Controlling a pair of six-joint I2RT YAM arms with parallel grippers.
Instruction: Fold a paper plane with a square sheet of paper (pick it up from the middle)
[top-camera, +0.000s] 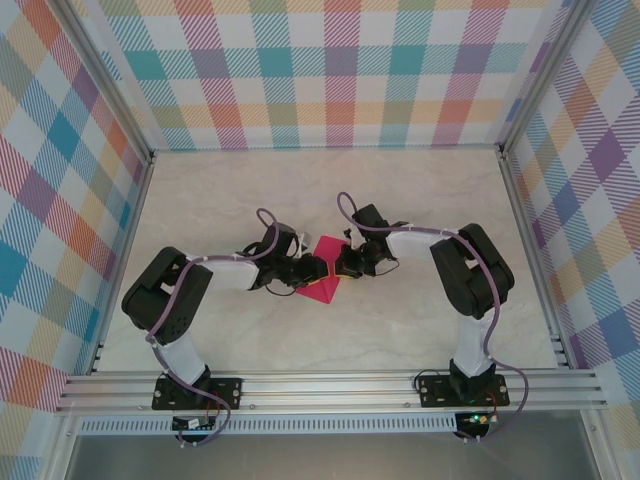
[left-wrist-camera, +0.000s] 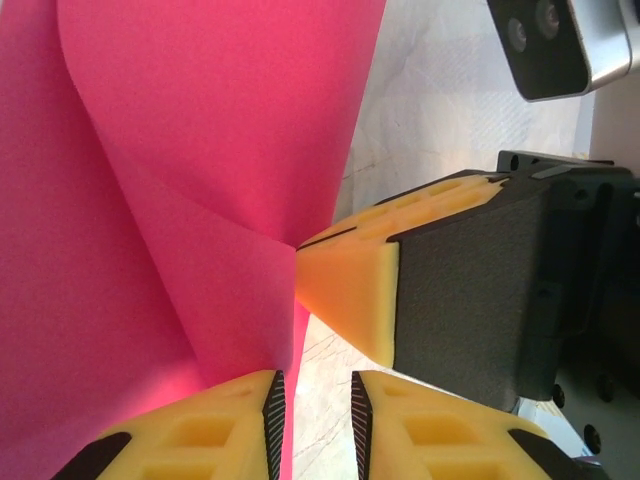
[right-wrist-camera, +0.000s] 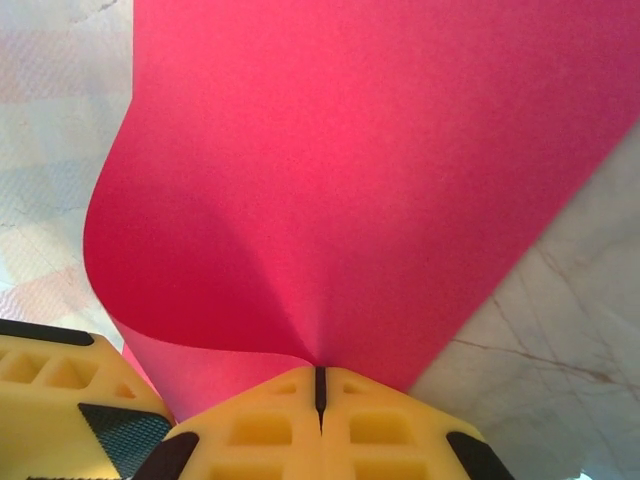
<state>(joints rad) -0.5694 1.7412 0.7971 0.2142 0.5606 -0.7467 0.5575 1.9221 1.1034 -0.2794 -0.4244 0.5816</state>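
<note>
Left arm (top-camera: 225, 272) and right arm (top-camera: 425, 238) elbowed inward over the table (top-camera: 420, 200), right gripper (right-wrist-camera: 320, 398) pinching the curled square sheet of paper (right-wrist-camera: 350, 180), left gripper (left-wrist-camera: 314, 400) slightly parted at its edge

Magenta-pink paper (right-wrist-camera: 350, 180); yellow-black fingers (right-wrist-camera: 385, 430); cream marbled table (top-camera: 400, 320); pastel plaid walls (top-camera: 340, 70).

No text, label, brand, number or sign can be read anywhere on the paper, the grippers or the table.
</note>
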